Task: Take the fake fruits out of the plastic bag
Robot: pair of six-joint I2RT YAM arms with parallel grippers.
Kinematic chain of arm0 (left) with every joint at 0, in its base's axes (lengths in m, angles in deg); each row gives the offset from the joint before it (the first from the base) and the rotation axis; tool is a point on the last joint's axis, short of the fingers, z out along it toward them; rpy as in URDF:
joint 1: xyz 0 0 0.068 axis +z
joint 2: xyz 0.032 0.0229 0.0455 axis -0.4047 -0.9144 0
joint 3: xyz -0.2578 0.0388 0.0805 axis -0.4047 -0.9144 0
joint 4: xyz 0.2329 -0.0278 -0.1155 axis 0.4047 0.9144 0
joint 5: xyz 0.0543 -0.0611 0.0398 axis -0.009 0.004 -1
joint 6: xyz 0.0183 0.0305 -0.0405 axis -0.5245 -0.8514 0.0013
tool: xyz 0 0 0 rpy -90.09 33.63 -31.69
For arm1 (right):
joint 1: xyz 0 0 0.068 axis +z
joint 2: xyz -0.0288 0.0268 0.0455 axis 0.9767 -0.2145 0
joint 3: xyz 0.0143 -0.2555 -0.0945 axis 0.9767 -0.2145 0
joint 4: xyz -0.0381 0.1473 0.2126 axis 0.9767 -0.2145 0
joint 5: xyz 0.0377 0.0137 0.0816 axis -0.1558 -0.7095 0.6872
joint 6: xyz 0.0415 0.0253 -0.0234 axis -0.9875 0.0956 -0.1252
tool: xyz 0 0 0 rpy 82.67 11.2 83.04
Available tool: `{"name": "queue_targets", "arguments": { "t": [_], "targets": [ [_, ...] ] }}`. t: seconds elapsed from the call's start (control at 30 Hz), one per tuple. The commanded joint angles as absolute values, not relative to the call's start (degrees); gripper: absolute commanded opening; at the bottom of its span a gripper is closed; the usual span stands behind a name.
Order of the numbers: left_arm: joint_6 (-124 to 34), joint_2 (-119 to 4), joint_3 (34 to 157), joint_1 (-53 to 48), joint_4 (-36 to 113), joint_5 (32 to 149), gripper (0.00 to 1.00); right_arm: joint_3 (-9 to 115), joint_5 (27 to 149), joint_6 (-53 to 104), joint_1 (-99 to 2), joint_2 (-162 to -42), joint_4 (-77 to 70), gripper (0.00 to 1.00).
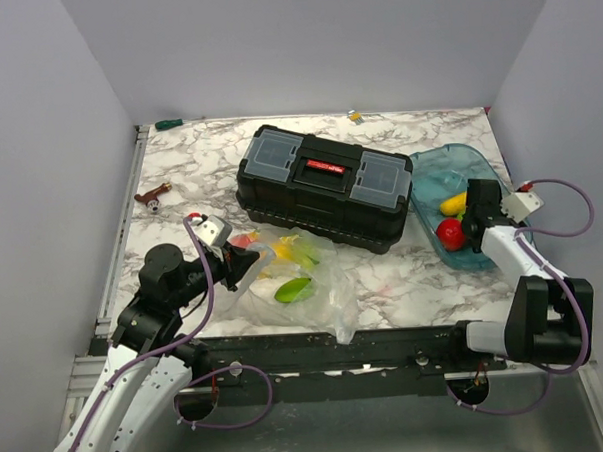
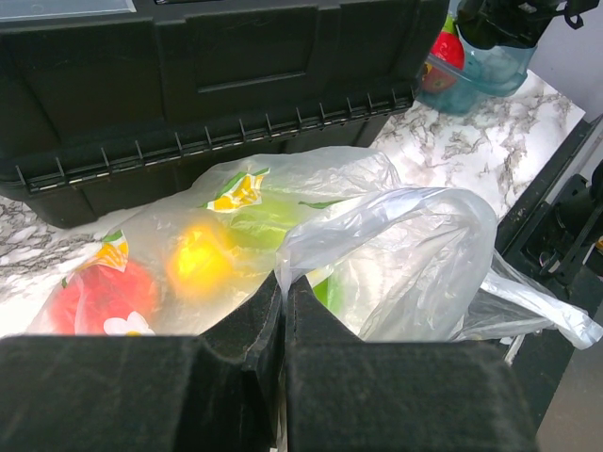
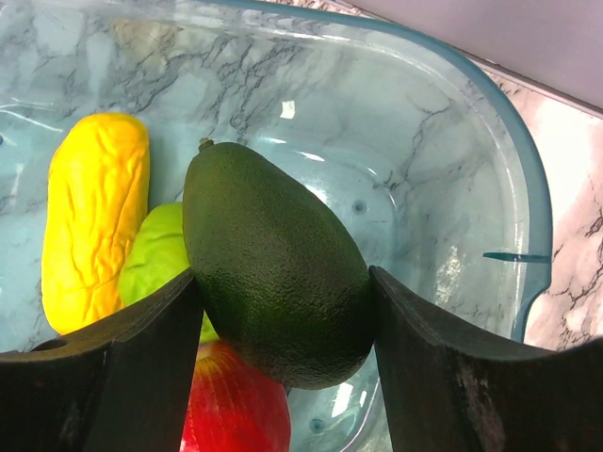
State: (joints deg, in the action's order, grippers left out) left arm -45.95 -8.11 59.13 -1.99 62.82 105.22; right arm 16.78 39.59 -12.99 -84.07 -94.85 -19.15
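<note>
Film of the plastic bag (image 2: 405, 235) is pinched in the fully closed left tool (image 2: 285, 287) — a yellow fruit (image 2: 200, 261) and a red fruit (image 2: 89, 299) lie inside. The right tool (image 3: 283, 306), part open, clamps a dark green fruit (image 3: 268, 254) above the blue tray (image 3: 471, 160).

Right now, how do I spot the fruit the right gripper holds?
Find the black toolbox; the blue tray sits just right of it. Over that tray the right gripper holds an avocado. It alone is dark green and pebbly.
</note>
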Motion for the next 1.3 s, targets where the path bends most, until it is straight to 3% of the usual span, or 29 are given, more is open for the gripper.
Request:
{"name": "queue_targets", "arguments": {
  "t": [0.0, 0.3, 0.4, 0.67, 1.03, 1.27],
  "targets": [
    [-45.7, -7.3, 60.1, -1.7, 62.0, 106.6, 0.0, 15.6, 41.7, -11.4, -84.3, -94.5, -17.2, 0.39],
    [-45.6, -7.2, 60.0, -1.7, 61.8, 107.2, 0.0, 14.7, 46.4, -5.6, -84.3, -89.7, -14.7, 0.76],
    [-45.5, -7.4, 60.1, -1.7, 61.8, 107.2, 0.0, 15.0, 49.0, -5.1, -84.3, -88.4, -15.2, 0.81],
    [-45.4, -7.4, 60.2, -1.7, 61.6, 107.5, 0.0, 16.6, 54.5, -1.4, -84.3, -82.5, -17.2, 0.85],
    [-45.3, -7.2, 60.1, -1.7, 61.6, 107.8, 0.0, 19.2, 88.0, -0.6, -83.6, -70.2, -17.3, 0.84],
    [-45.3, -7.4, 60.2, -1.7, 61.6, 108.2, 0.0, 22.3, 99.6, -2.2, -72.0, -68.0, -15.0, 0.84]
  ]
}}
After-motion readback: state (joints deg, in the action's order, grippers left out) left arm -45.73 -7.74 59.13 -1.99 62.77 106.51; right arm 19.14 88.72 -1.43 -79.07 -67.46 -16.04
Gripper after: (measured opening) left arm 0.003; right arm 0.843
